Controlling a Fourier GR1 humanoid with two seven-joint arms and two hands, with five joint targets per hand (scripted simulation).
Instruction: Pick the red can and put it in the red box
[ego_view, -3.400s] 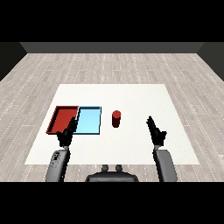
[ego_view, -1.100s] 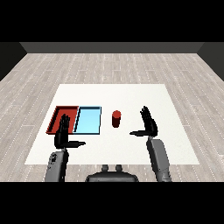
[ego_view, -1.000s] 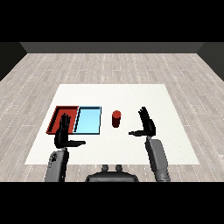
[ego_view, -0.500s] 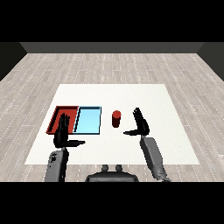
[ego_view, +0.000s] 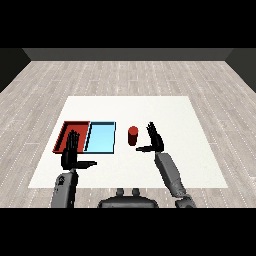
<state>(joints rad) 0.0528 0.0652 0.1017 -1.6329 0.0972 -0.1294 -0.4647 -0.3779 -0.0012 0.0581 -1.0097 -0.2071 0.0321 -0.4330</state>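
The red can (ego_view: 132, 135) is a small, plain upright cylinder, uniformly red with no label or marking to be made out, and it stands on the white tabletop (ego_view: 165, 112) just to the right of the light blue tray (ego_view: 100, 137), apart from it and touching nothing. The red tray (ego_view: 73, 131) lies on the far side of the light blue tray from the can, the two trays side by side with their long edges meeting. The right hand (ego_view: 155, 140) is held just to the right of the can, near it but not in contact, with its fingers straight and spread upward and its thumb reaching out toward the can; it has hold of nothing. The left hand (ego_view: 72, 151) hangs over the near edge of the red tray, well apart from the can, its fingers also straight and pointing up, its thumb stuck out toward the light blue tray, likewise with nothing in it. Compared with half a second ago, the right hand has drawn a little closer to the can, narrowing the gap between thumb and can, while the can, both trays and the left hand keep their places.
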